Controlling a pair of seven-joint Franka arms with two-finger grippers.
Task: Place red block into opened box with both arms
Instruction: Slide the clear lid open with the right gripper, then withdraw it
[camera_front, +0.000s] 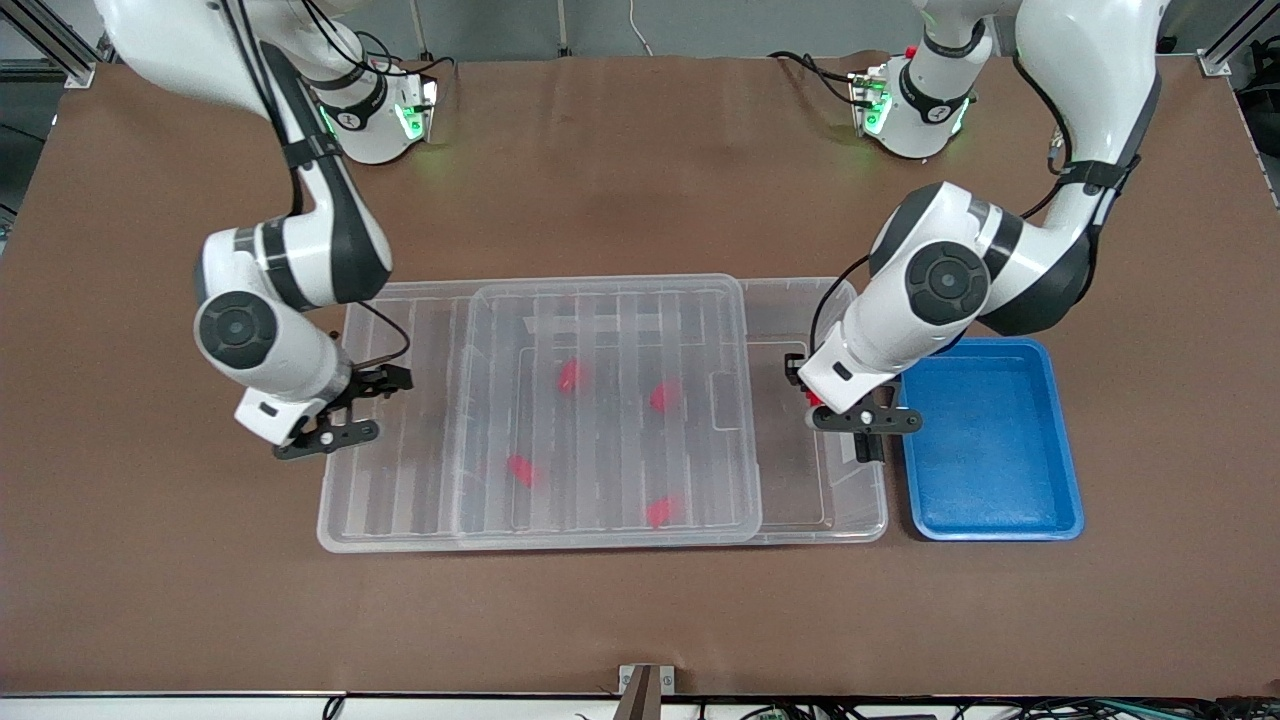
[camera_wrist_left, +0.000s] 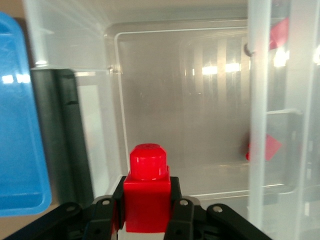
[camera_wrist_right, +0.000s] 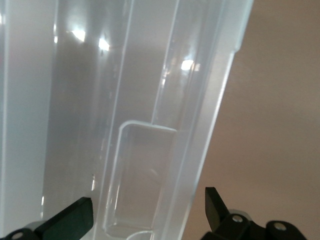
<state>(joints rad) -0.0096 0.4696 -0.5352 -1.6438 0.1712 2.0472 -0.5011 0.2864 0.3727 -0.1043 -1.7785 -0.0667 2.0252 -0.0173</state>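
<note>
Left gripper clamps the glossy stub-topped red block; right gripper gapes.

Both arms have glossy white rounded shells, broken at the joints by dark grey bands. Each elbow carries a round dark grey cap with a small centre disc. Black cables run along the upper links, strapped down with black bands. The round white bases glow green and bear small dark markings. At each wrist a white housing ends in a black bracket with silver screws. The jaws are matt black plastic with visible pivot pins.
</note>
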